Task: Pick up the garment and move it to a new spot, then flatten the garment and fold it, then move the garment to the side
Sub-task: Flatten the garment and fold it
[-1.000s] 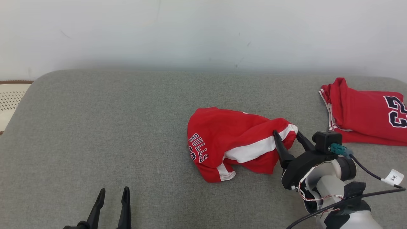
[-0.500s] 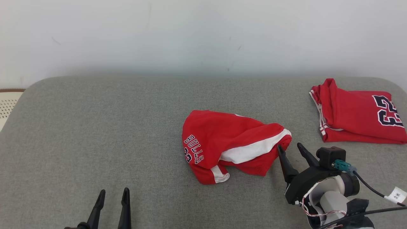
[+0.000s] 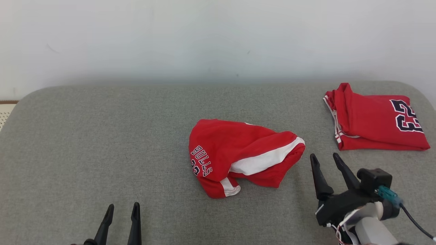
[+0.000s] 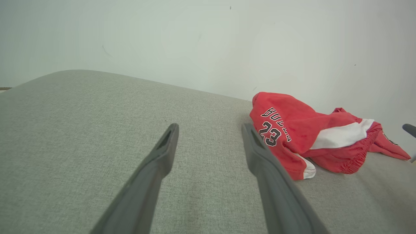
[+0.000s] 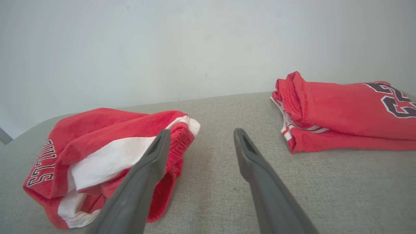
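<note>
The garment (image 3: 238,149) is a crumpled red pair of shorts with a white stripe and "BULLS 23" lettering, lying mid-cushion. It also lies at the right of the left wrist view, garment (image 4: 292,123), and at the left of the right wrist view, garment (image 5: 107,136). My right gripper (image 3: 323,156) stands open just right of the shorts, apart from them, holding nothing. In its own view the right gripper (image 5: 202,130) has its left finger in front of the waistband end. My left gripper (image 3: 123,205) is open at the lower left, far from the shorts, and the left gripper (image 4: 210,126) points over bare cushion.
A folded red jersey (image 3: 374,119) with a dark "23" lies at the back right; the jersey (image 5: 341,107) sits right of my right fingers. Everything rests on a grey fabric cushion (image 3: 102,136) against a pale wall. A cream object (image 3: 5,110) shows past the left edge.
My right gripper, open at the shorts' waistband end a second ago, has drawn back toward me and to the right, leaving the shorts lying. The head camera has shifted. The left gripper has stayed put.
</note>
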{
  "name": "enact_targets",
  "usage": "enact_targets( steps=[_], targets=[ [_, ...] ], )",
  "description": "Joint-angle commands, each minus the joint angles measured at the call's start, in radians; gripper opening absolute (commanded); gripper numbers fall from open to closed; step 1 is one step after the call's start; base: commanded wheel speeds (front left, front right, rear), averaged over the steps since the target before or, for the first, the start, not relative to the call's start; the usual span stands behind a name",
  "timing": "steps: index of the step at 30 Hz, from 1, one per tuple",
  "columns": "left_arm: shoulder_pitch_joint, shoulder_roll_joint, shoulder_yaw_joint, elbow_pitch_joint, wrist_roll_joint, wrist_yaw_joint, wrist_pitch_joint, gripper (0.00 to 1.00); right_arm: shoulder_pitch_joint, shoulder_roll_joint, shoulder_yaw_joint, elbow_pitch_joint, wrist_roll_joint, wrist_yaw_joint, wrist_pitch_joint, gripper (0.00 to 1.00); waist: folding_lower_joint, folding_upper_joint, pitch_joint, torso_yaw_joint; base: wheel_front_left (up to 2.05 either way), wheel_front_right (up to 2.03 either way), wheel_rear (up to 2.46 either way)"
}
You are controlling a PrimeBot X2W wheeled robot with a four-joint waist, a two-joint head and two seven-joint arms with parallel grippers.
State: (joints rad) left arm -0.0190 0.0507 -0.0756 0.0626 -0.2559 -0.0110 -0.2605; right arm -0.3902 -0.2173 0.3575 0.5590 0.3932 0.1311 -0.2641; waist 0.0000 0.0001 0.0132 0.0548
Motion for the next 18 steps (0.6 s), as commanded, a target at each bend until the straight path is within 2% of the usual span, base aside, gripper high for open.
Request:
enact_targets(
  steps=[1,7,18],
  targets=[
    [0.015,0.0,0.003,-0.002,-0.005,0.0,-0.004,1.0,0.049,0.007,-0.03,-0.057,-0.028,-0.001,-0.001,1.0,0.0,-0.0001,0.001,-0.006,0.0,0.0,0.0],
    [0.016,0.0,-0.002,-0.002,-0.007,0.003,-0.004,1.0,0.16,0.025,-0.086,-0.203,-0.09,-0.001,-0.002,1.0,0.0,-0.0001,-0.004,-0.018,0.0,0.0,0.0],
    [0.02,0.0,-0.001,0.009,-0.005,-0.003,-0.004,1.0,0.279,0.078,-0.122,-0.331,-0.162,-0.001,0.005,1.0,0.0,-0.0001,-0.011,-0.037,0.0,0.0,0.0]
  ],
)
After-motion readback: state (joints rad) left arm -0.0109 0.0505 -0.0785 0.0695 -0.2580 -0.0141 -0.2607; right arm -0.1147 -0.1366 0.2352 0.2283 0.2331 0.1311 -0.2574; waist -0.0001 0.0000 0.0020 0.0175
